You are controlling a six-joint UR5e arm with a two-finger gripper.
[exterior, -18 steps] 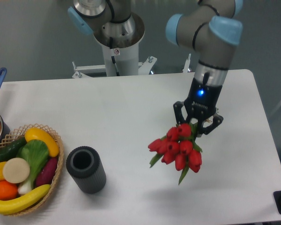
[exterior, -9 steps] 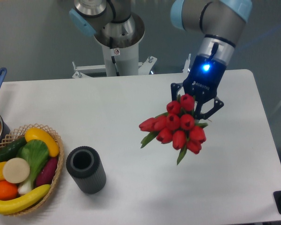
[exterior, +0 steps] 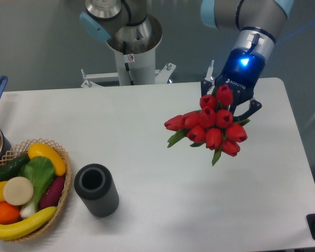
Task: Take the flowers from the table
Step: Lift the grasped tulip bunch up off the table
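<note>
The pincer (exterior: 230, 105) is clenched on the flowers (exterior: 212, 125), which hang in the air above the right half of the table (exterior: 147, 157) with their red buds spreading toward the camera and nothing of them touching the white top. The grip itself is mostly hidden behind the buds, so the hold seems to be on the stems. The pick-up looks essentially done; what remains, if anything, is keeping the bunch secure aloft.

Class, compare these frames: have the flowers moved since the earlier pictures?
Yes. The flowers, held in the claw, have risen and drifted toward the table's far edge, farther from the black cylinder.
</note>
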